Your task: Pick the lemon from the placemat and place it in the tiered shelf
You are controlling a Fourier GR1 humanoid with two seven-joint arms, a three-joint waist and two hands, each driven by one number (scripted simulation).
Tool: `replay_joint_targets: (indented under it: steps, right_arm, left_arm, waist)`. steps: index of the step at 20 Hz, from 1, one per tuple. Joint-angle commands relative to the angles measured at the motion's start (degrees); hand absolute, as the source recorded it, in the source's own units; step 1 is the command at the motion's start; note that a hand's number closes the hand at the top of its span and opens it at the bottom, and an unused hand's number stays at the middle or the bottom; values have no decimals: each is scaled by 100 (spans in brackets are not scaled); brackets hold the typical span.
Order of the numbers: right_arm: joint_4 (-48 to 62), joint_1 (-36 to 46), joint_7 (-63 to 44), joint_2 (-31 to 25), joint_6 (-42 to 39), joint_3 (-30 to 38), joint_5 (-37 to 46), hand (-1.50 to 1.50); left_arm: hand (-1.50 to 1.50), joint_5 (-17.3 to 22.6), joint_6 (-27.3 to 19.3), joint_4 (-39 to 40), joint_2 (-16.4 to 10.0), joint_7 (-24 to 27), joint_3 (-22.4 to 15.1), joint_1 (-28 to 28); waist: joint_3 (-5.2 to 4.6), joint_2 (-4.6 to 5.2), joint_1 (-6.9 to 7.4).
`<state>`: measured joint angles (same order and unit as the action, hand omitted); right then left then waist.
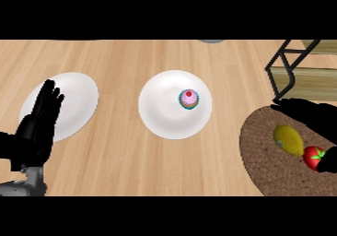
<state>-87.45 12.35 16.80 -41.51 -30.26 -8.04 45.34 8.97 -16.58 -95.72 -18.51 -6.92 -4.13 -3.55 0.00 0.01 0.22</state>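
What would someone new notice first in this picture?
Probably the pink cupcake on the middle plate, bright against white. Then the yellow lemon and red tomato on the placemat at right, with the black right hand close by them. The left hand rests open at the left, fingers up.

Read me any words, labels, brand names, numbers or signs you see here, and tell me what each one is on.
None: no word, number, brand or sign can be read anywhere in the head view.
The tomato, placemat, cupcake, plate under the cupcake, other plate, tiered shelf and counter all show plain, unmarked surfaces.
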Motion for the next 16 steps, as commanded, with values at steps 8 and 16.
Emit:
replay_joint_targets:
  steps: [8,16]
  right_arm:
    - [1039,316,734,647,467,161,688,-150]
    - [1093,148,769,1029,488,277,1146,-150]
  left_arm:
    - [0,-58,413,-44,122,-187,465,-108]
    - [0,-361,557,-77,422,-52,567,-2]
  waist:
    - [1,3,13]
    - [-1,-2,-10]
